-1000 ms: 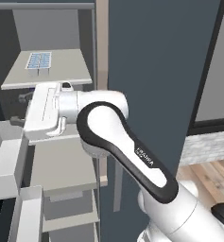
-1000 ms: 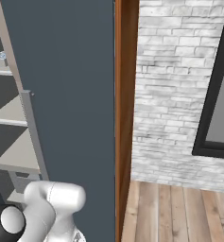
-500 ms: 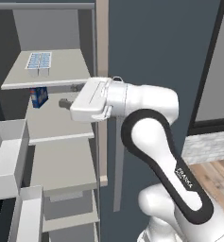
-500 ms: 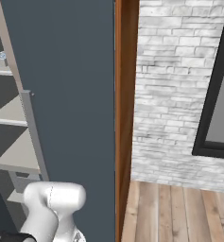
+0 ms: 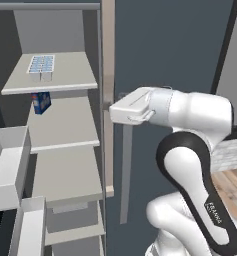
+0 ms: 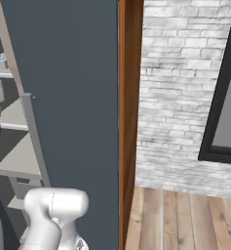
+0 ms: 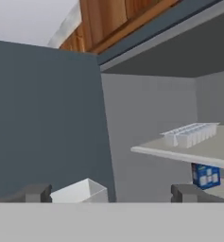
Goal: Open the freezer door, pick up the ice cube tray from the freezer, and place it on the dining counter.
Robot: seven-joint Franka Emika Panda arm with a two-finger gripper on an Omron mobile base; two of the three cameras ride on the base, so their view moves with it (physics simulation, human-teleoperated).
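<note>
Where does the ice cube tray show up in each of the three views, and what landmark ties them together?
Left base view: ice cube tray upper left, on the top shelf of the open freezer.
Right base view: a pale sliver at the far left edge may be it; I cannot tell.
Hand view: right of centre, on that shelf.
Shared landmark: the small dark blue box one shelf below.

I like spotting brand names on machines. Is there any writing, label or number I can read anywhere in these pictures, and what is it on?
"FRANKA": small white lettering on the black band of the robot arm, near the lower right of the left base view; a smaller line beneath it is too tiny to read.
Print on the small blue box on the second shelf: too blurred to read.
</note>
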